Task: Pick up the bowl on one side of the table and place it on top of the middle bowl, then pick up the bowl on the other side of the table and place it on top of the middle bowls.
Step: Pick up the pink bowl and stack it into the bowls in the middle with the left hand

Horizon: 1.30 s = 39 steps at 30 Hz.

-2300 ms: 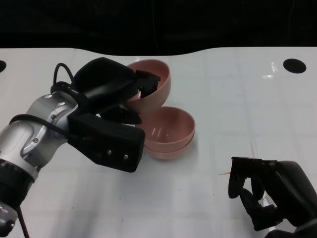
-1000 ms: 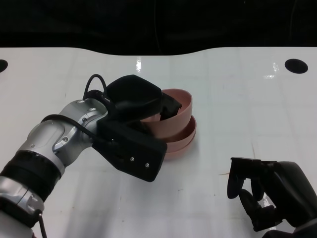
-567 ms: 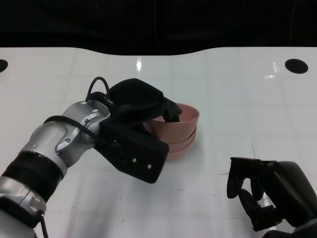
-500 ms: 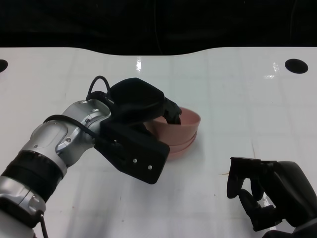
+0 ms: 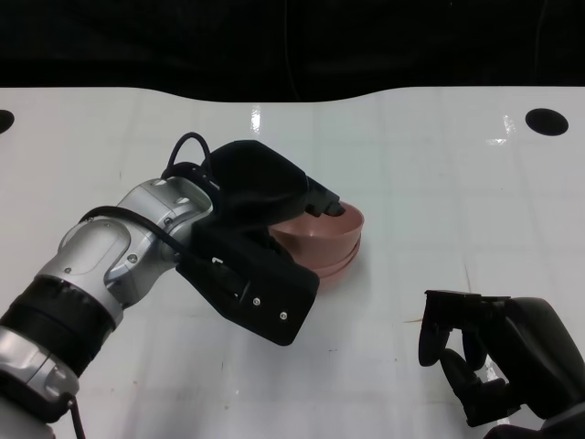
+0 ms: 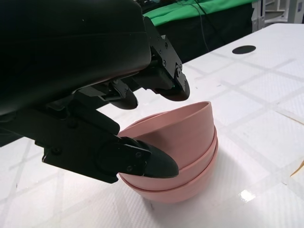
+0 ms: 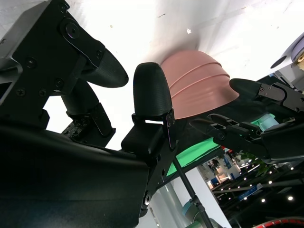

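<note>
Three pink bowls (image 5: 336,240) sit nested in one stack, the top one tilted, at the table's middle, also seen in the left wrist view (image 6: 183,137) and the right wrist view (image 7: 199,83). My left hand (image 5: 260,197) hovers over the stack's near left side. Its fingers (image 6: 166,80) stand spread just above the top bowl's rim with a gap, and its thumb (image 6: 142,161) lies low beside the stack's wall. The stack's left part is hidden behind this hand. My right hand (image 5: 484,357) rests at the front right, well apart from the bowls, fingers loosely apart and holding nothing.
The white table (image 5: 439,183) has a black round hole (image 5: 547,121) at the far right and another at the far left edge (image 5: 3,120). Darkness lies beyond the far edge. A small orange mark (image 5: 416,320) lies by my right hand.
The left hand brought the tilted bowl down from behind the stack and set it, still tilted, into the two middle bowls. Its fingers have since lifted off the rim. The right hand stayed put.
</note>
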Each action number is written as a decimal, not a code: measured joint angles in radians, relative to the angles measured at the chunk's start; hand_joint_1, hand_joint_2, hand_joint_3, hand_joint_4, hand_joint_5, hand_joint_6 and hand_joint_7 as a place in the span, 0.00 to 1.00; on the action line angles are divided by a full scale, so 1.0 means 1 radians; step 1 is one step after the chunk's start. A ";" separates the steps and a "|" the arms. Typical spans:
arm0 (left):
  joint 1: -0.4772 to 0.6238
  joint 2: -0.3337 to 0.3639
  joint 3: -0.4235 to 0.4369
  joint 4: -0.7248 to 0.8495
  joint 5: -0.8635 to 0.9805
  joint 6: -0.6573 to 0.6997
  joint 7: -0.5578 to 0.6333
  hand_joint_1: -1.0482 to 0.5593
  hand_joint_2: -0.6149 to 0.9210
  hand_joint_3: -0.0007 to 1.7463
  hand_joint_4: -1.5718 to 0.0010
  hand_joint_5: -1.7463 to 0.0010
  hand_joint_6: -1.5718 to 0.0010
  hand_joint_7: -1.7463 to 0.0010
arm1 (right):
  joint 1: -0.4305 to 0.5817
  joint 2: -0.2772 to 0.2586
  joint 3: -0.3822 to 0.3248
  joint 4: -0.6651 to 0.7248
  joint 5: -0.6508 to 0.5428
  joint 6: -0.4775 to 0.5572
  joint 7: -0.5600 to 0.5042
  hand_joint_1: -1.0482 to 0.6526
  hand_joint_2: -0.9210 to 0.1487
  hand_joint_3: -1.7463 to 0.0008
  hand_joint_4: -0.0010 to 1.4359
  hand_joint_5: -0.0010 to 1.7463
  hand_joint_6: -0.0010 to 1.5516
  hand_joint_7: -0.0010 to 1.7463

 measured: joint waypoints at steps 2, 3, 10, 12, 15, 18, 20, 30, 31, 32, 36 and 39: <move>0.012 0.003 -0.001 -0.004 0.008 0.000 0.013 0.22 1.00 0.18 0.74 0.91 0.71 1.00 | 0.000 0.000 0.000 0.000 0.000 0.000 0.000 0.58 0.74 0.08 0.67 1.00 0.55 0.86; 0.022 0.004 -0.002 -0.004 0.014 0.000 0.025 0.22 1.00 0.19 0.75 0.91 0.72 1.00 | 0.000 0.000 0.000 0.000 0.000 0.000 0.000 0.58 0.74 0.08 0.67 1.00 0.55 0.86; 0.068 0.013 -0.007 -0.022 0.025 0.000 0.042 0.20 1.00 0.22 0.78 0.93 0.79 1.00 | 0.000 0.000 0.000 -0.001 0.000 0.000 0.000 0.57 0.74 0.08 0.67 1.00 0.56 0.86; 0.078 0.021 -0.008 -0.032 0.033 0.000 0.045 0.19 1.00 0.23 0.79 0.93 0.82 1.00 | 0.000 0.000 0.000 -0.001 0.000 0.000 0.000 0.57 0.73 0.08 0.67 1.00 0.56 0.86; 0.093 0.028 -0.007 -0.039 0.036 0.001 0.051 0.19 1.00 0.24 0.82 0.95 0.85 1.00 | 0.000 0.000 0.000 -0.001 0.000 0.000 0.000 0.57 0.73 0.08 0.67 1.00 0.55 0.86; 0.117 0.029 -0.007 -0.047 0.036 0.006 0.055 0.19 1.00 0.23 0.87 0.97 0.89 1.00 | 0.000 0.000 0.000 -0.001 0.000 0.000 0.000 0.57 0.74 0.08 0.67 1.00 0.55 0.86; 0.131 0.030 -0.007 -0.050 0.036 0.007 0.055 0.19 1.00 0.23 0.90 0.98 0.91 1.00 | 0.000 0.000 0.000 -0.001 0.000 0.000 0.000 0.57 0.74 0.08 0.67 1.00 0.55 0.86; 0.146 0.031 -0.009 -0.050 0.043 0.021 0.055 0.18 1.00 0.26 0.94 1.00 0.94 1.00 | 0.000 0.000 0.000 -0.001 0.000 0.000 0.008 0.57 0.73 0.09 0.67 1.00 0.55 0.86; 0.147 0.031 -0.009 -0.051 0.042 0.021 0.055 0.18 1.00 0.26 0.94 1.00 0.94 1.00 | 0.000 0.000 0.000 -0.002 0.001 0.000 0.009 0.57 0.73 0.09 0.67 1.00 0.55 0.86; 0.148 0.031 -0.008 -0.053 0.040 0.022 0.055 0.19 1.00 0.26 0.95 1.00 0.94 1.00 | 0.000 0.000 0.000 -0.002 0.001 0.001 0.010 0.57 0.73 0.09 0.67 1.00 0.55 0.86; 0.156 0.031 0.008 -0.068 0.025 0.018 0.075 0.19 1.00 0.29 0.97 1.00 0.97 1.00 | 0.001 0.000 -0.001 -0.005 0.002 0.003 0.019 0.57 0.73 0.09 0.67 1.00 0.55 0.85; 0.164 0.032 0.041 -0.077 -0.009 -0.002 0.110 0.20 1.00 0.31 0.95 0.99 0.95 0.98 | 0.002 0.000 -0.002 -0.013 0.002 0.006 0.020 0.57 0.73 0.08 0.67 1.00 0.55 0.85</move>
